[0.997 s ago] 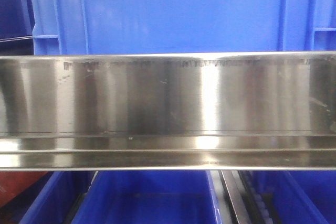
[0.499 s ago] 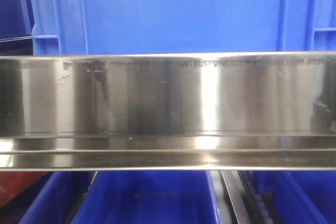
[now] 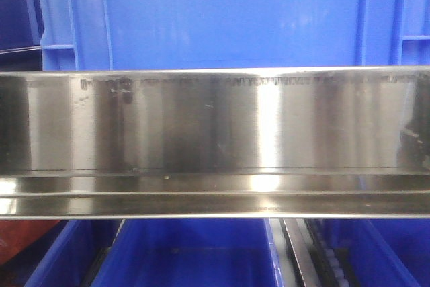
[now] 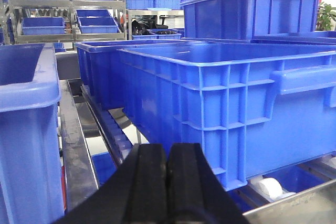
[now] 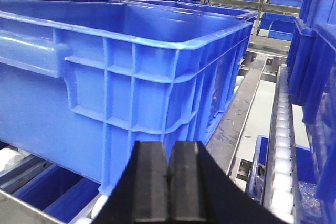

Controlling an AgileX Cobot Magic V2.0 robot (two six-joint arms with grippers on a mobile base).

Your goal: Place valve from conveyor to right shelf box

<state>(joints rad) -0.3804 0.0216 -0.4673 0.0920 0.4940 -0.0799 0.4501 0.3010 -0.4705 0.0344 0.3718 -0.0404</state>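
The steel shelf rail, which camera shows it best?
The front-facing view: the steel shelf rail fills its whole width, sharp and unblocked, with blue crates above and below. The left wrist view catches only a steel corner at the bottom right; the right wrist view only an edge at the bottom left.

No legible text (rail marks blurred)

Steel shelf rail blocks the whole middle of the front view, blue crate behind it, more bins below. Left gripper, pads pressed together, faces a big crate wall; narrow gap to its left over roller track. Right gripper, also closed, sits just before a crate corner, open lane right along rollers.
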